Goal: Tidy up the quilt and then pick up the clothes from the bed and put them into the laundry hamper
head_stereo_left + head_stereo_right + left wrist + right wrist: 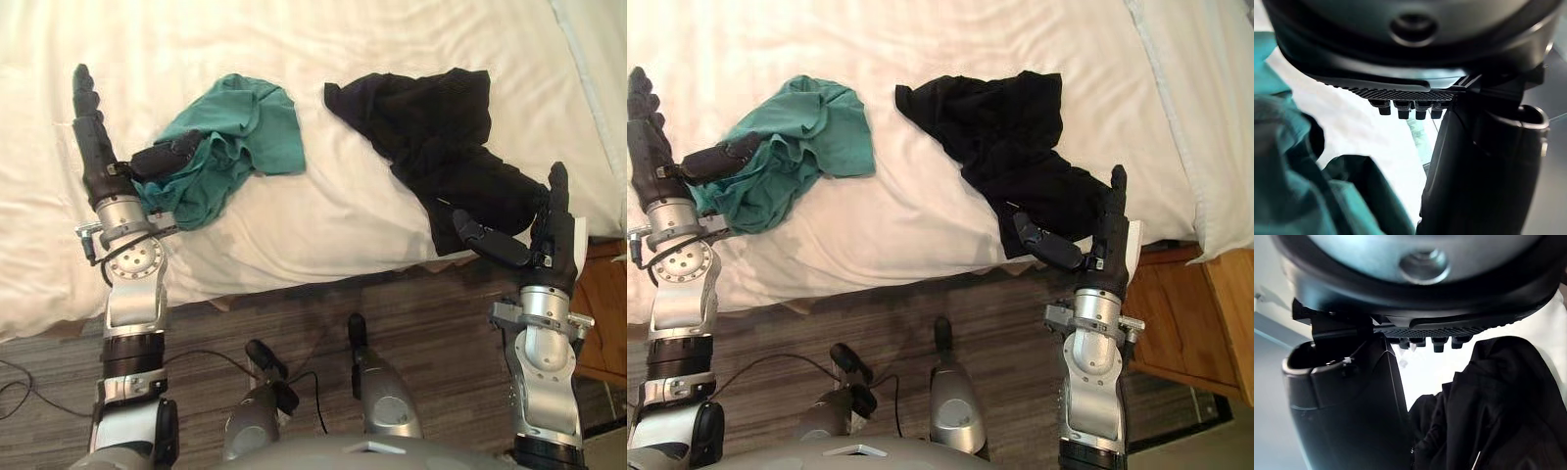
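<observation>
Clothes are both on the bed for you: the teal garment (230, 137) lies crumpled at about ten o'clock in the head view and the black garment (431, 127) sprawls at about two o'clock, the two well apart with bare white quilt (333, 225) between them. The quilt looks mostly smooth, with soft creases, and it hangs over the bed's near edge above the dark wood-look floor (323, 313). Your left robot hand (101, 168) is at nine o'clock, just beside the teal garment's left edge; its fingers are straight and point toward twelve o'clock, and its thumb reaches toward three o'clock over the garment's near folds, so it is open and grips nothing. The left wrist view shows teal cloth close by the thumb, with white quilt past the fingertips. Your right robot hand (549, 250) is at four o'clock, at the black garment's near right corner; its fingers are also straight and upright, and its thumb juts toward nine o'clock over the cloth's lower edge, open too, nothing held. A wooden nightstand (1185, 304) stands at four o'clock beside the bed
</observation>
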Robot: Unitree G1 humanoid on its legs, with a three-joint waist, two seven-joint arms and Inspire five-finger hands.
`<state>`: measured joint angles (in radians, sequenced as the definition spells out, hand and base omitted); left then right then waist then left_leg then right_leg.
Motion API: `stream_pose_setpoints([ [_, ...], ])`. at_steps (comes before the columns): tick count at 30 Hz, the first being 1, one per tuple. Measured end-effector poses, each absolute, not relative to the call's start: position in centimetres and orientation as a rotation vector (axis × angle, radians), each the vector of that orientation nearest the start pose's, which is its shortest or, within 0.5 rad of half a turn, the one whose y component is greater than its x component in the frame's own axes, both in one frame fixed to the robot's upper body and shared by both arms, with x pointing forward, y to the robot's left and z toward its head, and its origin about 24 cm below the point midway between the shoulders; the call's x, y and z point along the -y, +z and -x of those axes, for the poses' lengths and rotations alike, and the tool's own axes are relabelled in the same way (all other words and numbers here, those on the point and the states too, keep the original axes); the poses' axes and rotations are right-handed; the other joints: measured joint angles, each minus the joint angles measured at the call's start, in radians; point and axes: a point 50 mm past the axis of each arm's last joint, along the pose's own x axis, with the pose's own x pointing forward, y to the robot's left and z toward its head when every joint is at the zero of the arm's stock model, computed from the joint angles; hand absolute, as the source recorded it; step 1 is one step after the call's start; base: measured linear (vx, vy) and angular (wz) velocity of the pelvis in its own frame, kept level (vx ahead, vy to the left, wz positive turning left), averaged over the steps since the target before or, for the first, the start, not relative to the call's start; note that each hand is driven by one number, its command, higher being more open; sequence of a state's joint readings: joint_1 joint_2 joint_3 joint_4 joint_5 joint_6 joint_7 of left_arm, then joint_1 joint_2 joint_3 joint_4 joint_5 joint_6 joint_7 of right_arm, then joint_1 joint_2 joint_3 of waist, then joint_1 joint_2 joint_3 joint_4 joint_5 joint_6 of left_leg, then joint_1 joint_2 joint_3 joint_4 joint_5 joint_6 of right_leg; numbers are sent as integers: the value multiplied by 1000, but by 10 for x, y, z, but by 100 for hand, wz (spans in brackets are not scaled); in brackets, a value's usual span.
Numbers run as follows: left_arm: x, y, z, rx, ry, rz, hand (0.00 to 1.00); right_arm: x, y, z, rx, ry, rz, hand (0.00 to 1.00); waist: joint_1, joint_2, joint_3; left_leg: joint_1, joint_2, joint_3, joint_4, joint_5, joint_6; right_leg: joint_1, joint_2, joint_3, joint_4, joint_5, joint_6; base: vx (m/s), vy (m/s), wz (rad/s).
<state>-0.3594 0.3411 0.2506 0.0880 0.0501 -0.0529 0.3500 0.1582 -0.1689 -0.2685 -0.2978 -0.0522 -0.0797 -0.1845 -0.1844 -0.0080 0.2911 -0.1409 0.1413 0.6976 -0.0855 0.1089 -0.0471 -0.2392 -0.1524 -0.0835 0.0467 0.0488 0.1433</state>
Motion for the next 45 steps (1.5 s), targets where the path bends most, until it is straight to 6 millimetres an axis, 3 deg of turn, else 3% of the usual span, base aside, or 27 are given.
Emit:
stream_pose_setpoints([
  [6, -260, 143, -309, 328, 540, -256, 100, 236, 102, -205, 286, -409, 247, 100, 0, 0, 2, -8, 10, 26, 0, -3, -5, -20, 9, 9, 0, 2, 3, 32, -27, -10],
  [9, -256, 117, -315, 216, 504, -247, 100, 229, 102, -202, 289, -396, 221, 100, 13, 1, 4, 12, 13, 60, 1, -14, -19, -20, 13, 32, 1, 2, 4, 47, -30, -25],
  [13, -245, 107, -321, 185, 477, -246, 100, 226, 105, -197, 309, -399, 187, 100, 18, 7, 21, 44, 14, 70, 1, -22, -24, 11, 13, 31, 2, 2, 4, 49, -34, -3],
  [14, -241, 103, -322, 176, 465, -242, 0, 226, 106, -198, 312, -399, 183, 100, 20, 10, 26, 56, 14, 71, 2, -28, -28, 23, 13, 30, 3, 2, 4, 33, -15, 4],
  [18, -232, 96, -327, 159, 429, -284, 0, 222, 109, -201, 335, -381, 173, 100, 29, 11, 29, 42, 27, 101, 104, -87, -27, 36, -9, 31, 5, 2, 4, 12, -1, -2],
  [29, -196, 88, -328, 183, 267, -384, 0, 210, 120, -204, 397, -361, 131, 100, 52, 0, 35, 50, 18, 116, 135, -108, -12, 75, -38, -11, 9, 3, 7, -6, -1, 11],
  [38, -181, 83, -299, 229, 118, -256, 0, 206, 127, -209, 433, -358, 120, 100, 72, -11, 61, 85, 11, 109, 135, -127, 16, 91, -50, -49, 92, -12, 15, 23, -1, 10],
  [41, -178, 73, -284, 208, 75, -153, 0, 207, 128, -216, 437, -361, 126, 100, 72, -5, 66, 120, 17, 90, 134, -133, 26, 37, -55, -56, 249, -72, 11, 91, -29, 15],
  [42, -176, 69, -279, 197, 59, -107, 0, 211, 125, -218, 422, -372, 133, 100, 73, -10, 63, 131, 13, 85, 134, -136, 26, 40, -54, -46, 233, -97, -16, 55, -48, 25],
  [45, -177, 68, -264, 206, 33, 1, 0, 222, 120, -228, 389, -385, 202, 100, 83, -21, 63, 127, 9, 77, 160, -166, 2, 64, -56, -61, 133, -90, -1, 93, -130, 22],
])
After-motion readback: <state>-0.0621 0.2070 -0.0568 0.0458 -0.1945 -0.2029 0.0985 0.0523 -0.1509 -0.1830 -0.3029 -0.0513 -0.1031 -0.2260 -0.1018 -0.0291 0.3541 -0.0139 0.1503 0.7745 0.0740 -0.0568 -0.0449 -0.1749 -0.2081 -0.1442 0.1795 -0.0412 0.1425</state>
